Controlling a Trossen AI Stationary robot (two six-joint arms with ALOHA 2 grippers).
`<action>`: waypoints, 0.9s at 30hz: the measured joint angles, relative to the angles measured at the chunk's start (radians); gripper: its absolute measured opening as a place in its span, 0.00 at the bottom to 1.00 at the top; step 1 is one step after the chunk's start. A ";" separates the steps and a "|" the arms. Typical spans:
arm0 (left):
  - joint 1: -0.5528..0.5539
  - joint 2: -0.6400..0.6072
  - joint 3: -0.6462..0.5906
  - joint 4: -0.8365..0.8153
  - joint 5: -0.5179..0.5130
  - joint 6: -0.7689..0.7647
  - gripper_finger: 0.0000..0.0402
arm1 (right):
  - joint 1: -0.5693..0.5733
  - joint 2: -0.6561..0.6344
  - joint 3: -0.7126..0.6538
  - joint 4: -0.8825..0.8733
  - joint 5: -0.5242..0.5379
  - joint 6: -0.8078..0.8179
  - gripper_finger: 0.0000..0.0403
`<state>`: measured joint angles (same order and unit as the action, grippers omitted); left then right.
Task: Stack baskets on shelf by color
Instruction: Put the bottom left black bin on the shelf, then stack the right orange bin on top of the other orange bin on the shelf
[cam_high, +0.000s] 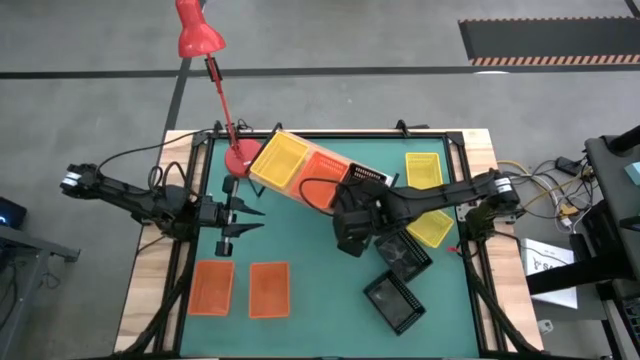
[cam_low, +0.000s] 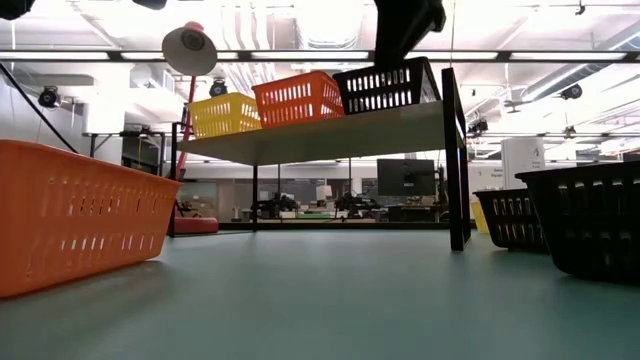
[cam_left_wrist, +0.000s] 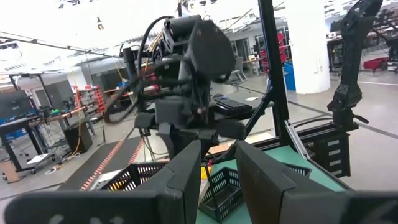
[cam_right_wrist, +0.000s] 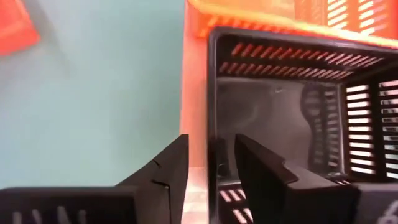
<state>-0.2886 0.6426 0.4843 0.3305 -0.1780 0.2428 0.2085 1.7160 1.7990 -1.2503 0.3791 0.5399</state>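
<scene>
On the shelf (cam_high: 300, 195), which lies slantwise at the table's far middle, three baskets stand side by side on their bottoms: yellow (cam_high: 280, 160), orange (cam_high: 322, 172) and black (cam_high: 368, 180). My right gripper (cam_right_wrist: 211, 146) hangs open over the black basket (cam_right_wrist: 280, 106), slanting down. One finger is inside the basket's side wall (cam_right_wrist: 212, 93) and one outside, with a gap on both sides. In the low view the right gripper (cam_low: 405, 20) is just above the black basket (cam_low: 388, 87). My left gripper (cam_high: 250, 218) waits open at the table's left, pointing level toward the shelf.
On the green mat lie two orange baskets (cam_high: 212, 287) (cam_high: 269, 289) near left, two black ones (cam_high: 403, 255) (cam_high: 395, 300) near right, and two yellow ones (cam_high: 424, 170) (cam_high: 432, 228) at the right. A red lamp's base (cam_high: 240, 158) stands by the shelf's left end.
</scene>
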 joint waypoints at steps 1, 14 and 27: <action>0.000 0.000 0.000 0.000 0.000 0.000 0.21 | 0.000 -0.001 0.009 -0.001 -0.010 0.005 0.32; 0.000 0.031 0.000 0.000 0.000 0.000 0.21 | 0.003 -0.006 0.110 0.011 -0.039 -0.058 0.25; 0.000 0.270 0.105 -0.148 0.000 0.011 0.13 | 0.105 -0.048 0.107 0.037 0.029 -0.174 0.02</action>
<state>-0.2882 0.9127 0.5894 0.1829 -0.1779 0.2539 0.3130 1.6682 1.9064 -1.2133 0.4077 0.3664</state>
